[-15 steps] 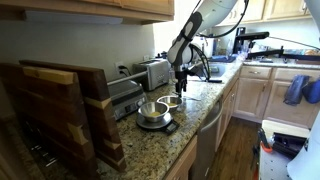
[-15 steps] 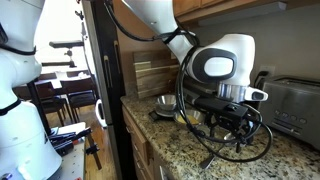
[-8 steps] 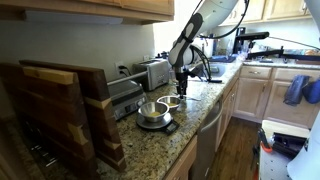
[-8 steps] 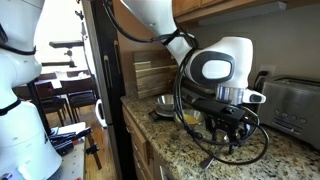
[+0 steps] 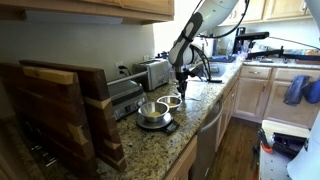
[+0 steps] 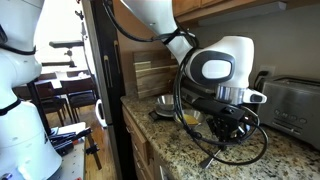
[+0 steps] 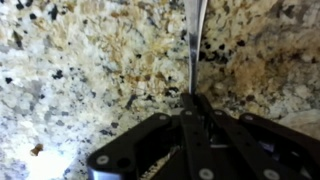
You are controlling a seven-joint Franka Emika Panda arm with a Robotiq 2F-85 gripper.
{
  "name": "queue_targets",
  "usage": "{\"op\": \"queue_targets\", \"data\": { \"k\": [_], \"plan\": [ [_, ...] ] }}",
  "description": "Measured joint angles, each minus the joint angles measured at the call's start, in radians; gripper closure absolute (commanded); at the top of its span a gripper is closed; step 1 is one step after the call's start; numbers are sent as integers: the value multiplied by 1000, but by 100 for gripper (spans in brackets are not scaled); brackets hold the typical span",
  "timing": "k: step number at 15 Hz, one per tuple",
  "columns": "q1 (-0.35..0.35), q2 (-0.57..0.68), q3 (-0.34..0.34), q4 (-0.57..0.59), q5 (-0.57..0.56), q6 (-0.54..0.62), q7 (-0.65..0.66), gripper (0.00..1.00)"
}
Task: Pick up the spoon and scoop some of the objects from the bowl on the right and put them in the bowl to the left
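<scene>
Your black Robotiq gripper (image 7: pixel 196 103) is clenched on the slim shiny metal spoon (image 7: pixel 192 45). In the wrist view the two dark fingers (image 7: pixel 150 135) meet on the thin, flat handle, which runs straight away from the fingertips across the speckled beige-and-black granite countertop (image 7: pixel 90 70); the scoop end is out of that frame. The stone is polished, mottled and flat, and it lies bare on both sides of the fingertips. In both exterior views the gripper (image 5: pixel 182 88) (image 6: pixel 230 140) hangs low over the counter, pointing down, with the counter's front edge near on the open side. Just beside the gripper sits the smaller, shallow round steel bowl (image 5: pixel 171 101). A yellowish heap of small bits (image 6: pixel 190 117) shows there in an exterior view, and the rim around it can be made out. Past that bowl, farther from the gripper, stands the larger, deep round shiny steel bowl (image 5: pixel 150 112) with tall sides, on a low dark base (image 5: pixel 157 127). Behind the gripper, toward the wall, a boxy brushed-metal toaster (image 5: pixel 154 72) closes off that side. Black cables (image 6: pixel 180 95) hang from the wrist and loop close around the gripper. The stacked brown wooden cutting boards (image 5: pixel 60 110) stand well apart, beyond both bowls.
</scene>
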Motion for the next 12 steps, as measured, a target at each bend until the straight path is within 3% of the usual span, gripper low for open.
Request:
{"op": "queue_targets", "data": {
  "k": [1, 12],
  "plan": [
    [-1, 0, 0, 0, 4, 0, 0, 94],
    [-4, -71, 1, -9, 10, -42, -13, 95]
  ]
}}
